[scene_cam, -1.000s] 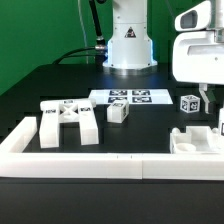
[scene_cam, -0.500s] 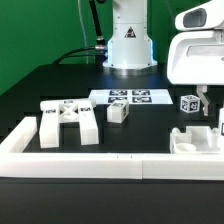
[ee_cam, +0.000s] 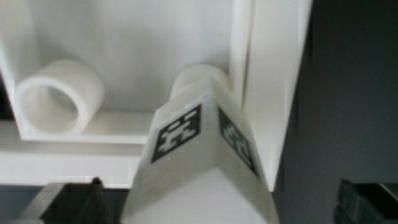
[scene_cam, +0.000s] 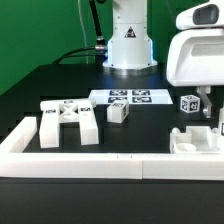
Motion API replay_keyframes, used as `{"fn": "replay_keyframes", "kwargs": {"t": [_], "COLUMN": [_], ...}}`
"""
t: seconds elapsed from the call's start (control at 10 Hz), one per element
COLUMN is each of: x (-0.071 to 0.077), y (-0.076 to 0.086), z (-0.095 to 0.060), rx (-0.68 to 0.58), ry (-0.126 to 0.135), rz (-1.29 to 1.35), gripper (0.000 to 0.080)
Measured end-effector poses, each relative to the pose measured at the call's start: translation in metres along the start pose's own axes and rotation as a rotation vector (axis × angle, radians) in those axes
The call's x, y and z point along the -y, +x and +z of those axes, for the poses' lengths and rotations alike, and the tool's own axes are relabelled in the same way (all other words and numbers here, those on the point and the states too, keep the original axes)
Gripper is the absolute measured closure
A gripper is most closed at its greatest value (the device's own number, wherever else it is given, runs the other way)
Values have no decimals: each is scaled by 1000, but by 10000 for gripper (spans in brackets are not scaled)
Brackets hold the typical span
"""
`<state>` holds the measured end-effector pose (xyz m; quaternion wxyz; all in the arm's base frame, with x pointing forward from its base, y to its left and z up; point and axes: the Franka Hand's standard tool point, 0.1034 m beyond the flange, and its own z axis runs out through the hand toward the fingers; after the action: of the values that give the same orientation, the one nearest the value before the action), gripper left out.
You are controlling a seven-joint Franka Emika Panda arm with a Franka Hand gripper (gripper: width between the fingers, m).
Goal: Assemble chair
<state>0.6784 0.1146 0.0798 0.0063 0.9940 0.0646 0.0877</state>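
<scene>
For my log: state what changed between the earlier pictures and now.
The arm stayed in place while its gripper turned. The fingers now stand clear of the tagged leg, apparently released. The cross-braced frame, small block and marker board stayed put.

So here's my black table (scene_cam: 40, 85) right now: my arm's base (scene_cam: 130, 52) sits at the back, with the marker board (scene_cam: 130, 98) lying flat just in front of it. A small tagged block (scene_cam: 118, 112) sits by the board's front edge. Over on the exterior view's left a cross-braced frame (scene_cam: 70, 122) lies flat. On the right there's a small tagged cube (scene_cam: 189, 102), and nearer the front a blocky white part (scene_cam: 192, 141) sits right up against the long white border wall (scene_cam: 100, 165) running along the front and up the left side
</scene>
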Motion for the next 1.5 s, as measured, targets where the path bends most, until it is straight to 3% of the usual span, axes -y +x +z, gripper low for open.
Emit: {"fn": "replay_keyframes", "kwargs": {"t": [0.5, 0.6, 0.7, 0.8, 0.9, 1.2, 1.5], "x": [-7, -6, -7, -7, -7, -8, -7], "y": [0, 0, 0, 0, 0, 0, 1], "z": [1, 1, 1, 1, 0, 0, 0], "rx": [1, 1, 1, 1, 1, -3, -6], "ry": [-4, -4, -4, -4, -4, 3, 9], "rz": [-263, -256, -255, -255, -255, -147, 209], "gripper": [151, 251, 251, 447, 509, 509, 509]}}
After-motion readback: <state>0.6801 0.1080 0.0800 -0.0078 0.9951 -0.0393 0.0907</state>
